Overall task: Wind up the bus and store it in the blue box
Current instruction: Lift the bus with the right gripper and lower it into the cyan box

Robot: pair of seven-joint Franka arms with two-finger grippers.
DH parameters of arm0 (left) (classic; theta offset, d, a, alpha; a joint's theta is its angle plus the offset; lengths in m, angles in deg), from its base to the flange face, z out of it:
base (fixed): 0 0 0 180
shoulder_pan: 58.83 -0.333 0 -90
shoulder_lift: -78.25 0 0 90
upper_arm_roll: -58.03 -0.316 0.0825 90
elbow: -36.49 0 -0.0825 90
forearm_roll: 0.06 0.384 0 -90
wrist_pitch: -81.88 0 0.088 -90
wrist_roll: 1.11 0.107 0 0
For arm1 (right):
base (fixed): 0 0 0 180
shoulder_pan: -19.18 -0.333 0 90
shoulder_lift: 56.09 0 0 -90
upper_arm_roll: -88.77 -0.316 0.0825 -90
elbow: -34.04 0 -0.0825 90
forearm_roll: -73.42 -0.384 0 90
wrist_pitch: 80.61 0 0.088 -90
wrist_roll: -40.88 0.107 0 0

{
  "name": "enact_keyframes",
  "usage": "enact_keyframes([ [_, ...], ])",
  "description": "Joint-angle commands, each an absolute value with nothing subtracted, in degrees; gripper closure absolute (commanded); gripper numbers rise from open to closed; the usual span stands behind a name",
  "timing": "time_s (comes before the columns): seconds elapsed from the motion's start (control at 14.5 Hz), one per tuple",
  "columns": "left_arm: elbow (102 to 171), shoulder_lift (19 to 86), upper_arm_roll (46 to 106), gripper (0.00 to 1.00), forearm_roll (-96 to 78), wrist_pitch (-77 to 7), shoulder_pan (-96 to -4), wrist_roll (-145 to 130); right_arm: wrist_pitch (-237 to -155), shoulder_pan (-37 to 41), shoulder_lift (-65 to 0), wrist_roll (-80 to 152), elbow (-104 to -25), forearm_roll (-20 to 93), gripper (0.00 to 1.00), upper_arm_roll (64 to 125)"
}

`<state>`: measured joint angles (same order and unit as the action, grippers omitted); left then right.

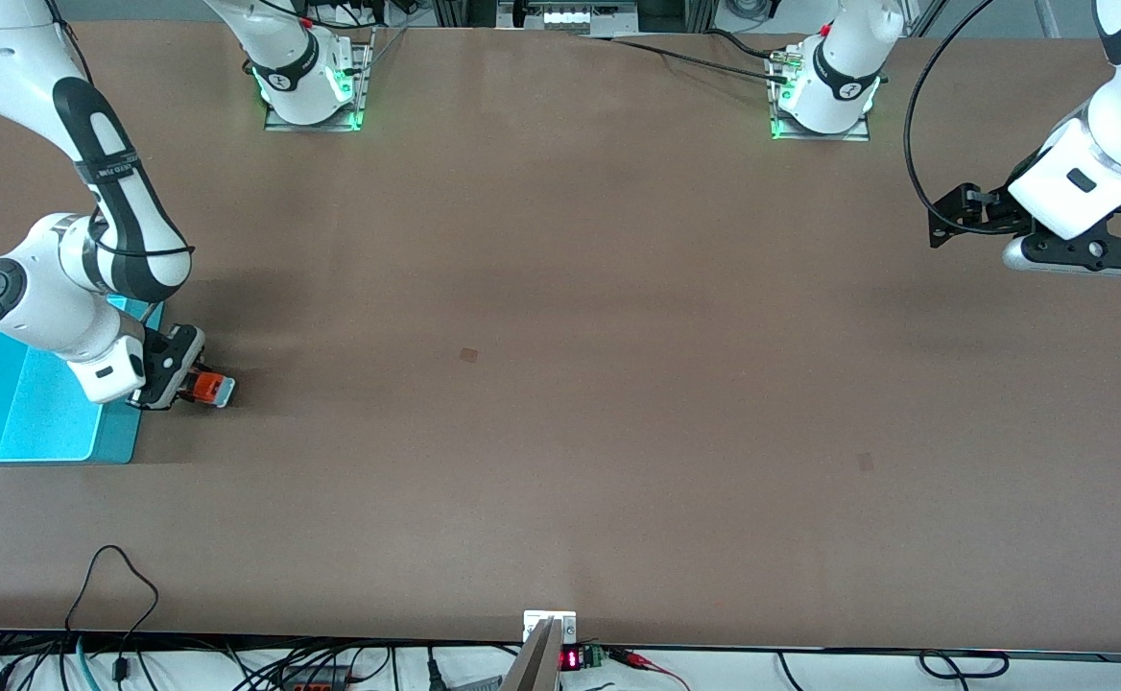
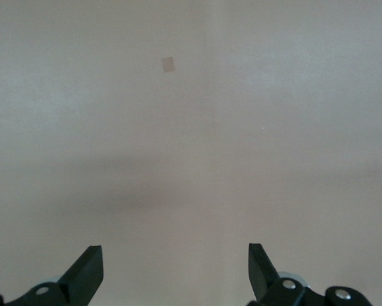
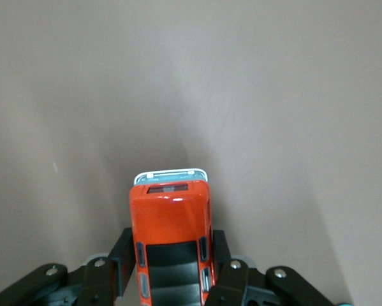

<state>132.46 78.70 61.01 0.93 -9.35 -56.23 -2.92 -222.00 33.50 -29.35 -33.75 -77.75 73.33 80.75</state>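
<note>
The bus (image 3: pixel 171 242) sits between the right gripper's (image 3: pixel 170 268) jaws, which are clamped on its sides, a little above the tabletop (image 1: pixel 560 384) just beside the blue box (image 1: pixel 13 413). The left gripper (image 2: pixel 175 271) waits over bare tabletop with jaws spread wide.

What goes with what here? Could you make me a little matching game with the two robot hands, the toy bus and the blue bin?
Things:
1. right tool
2. left tool
3. bus
4. blue box

States or places:
A. open, holding nothing, up over the bare table at the left arm's end
B. on the table at the right arm's end, nothing visible inside
C. shut on the toy
D. orange, pinched between two black fingers, beside the bin

Pairs: 1-C, 2-A, 3-D, 4-B
</note>
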Motion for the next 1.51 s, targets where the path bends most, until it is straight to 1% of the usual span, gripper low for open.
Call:
enact_keyframes([
  [0.0,131.50,78.60,61.19,0.00,0.91,-8.83,-56.37,-3.39,-212.04,32.37,-33.66,-21.83,-73.20,71.49,1.00,79.98],
  [0.14,131.50,78.60,61.19,0.00,0.91,-8.83,-56.37,-3.39,-204.83,32.54,-35.87,-13.91,-69.86,71.49,1.00,79.98],
  [0.28,131.58,78.69,61.19,0.00,0.91,-8.74,-56.37,-3.39,-201.47,33.50,-38.68,-8.89,-69.14,72.01,1.00,80.85],
  [0.48,131.67,78.69,61.19,0.00,0.91,-8.74,-56.45,-3.39,-198.04,33.78,-40.97,3.21,-68.53,72.02,1.00,87.43],
  [0.55,131.67,78.69,61.19,0.00,0.91,-8.74,-56.45,-3.39,-198.12,33.60,-40.80,7.00,-68.44,72.10,1.00,90.76],
  [0.69,131.76,78.69,61.19,0.00,0.91,-8.65,-56.45,-3.39,-198.73,33.95,-39.84,8.53,-68.44,72.19,1.00,94.38],
  [0.83,131.67,78.69,61.19,0.00,0.91,-8.74,-56.54,-3.39,-202.23,34.21,-37.73,10.28,-68.44,72.02,1.00,98.07],
  [0.96,131.67,78.69,61.19,0.00,0.91,-8.74,-56.45,-3.39,-204.18,34.65,-35.97,10.82,-68.35,71.76,1.00,99.84],
  [1.24,131.93,78.86,61.19,0.00,0.91,-8.48,-56.54,-3.30,-204.18,35.18,-29.65,16.71,-64.58,71.75,1.00,101.16],
  [1.44,131.76,78.86,61.19,0.00,0.99,-8.04,-56.19,-3.39,-205.50,36.67,-26.04,16.62,-64.75,72.10,1.00,101.25],
])
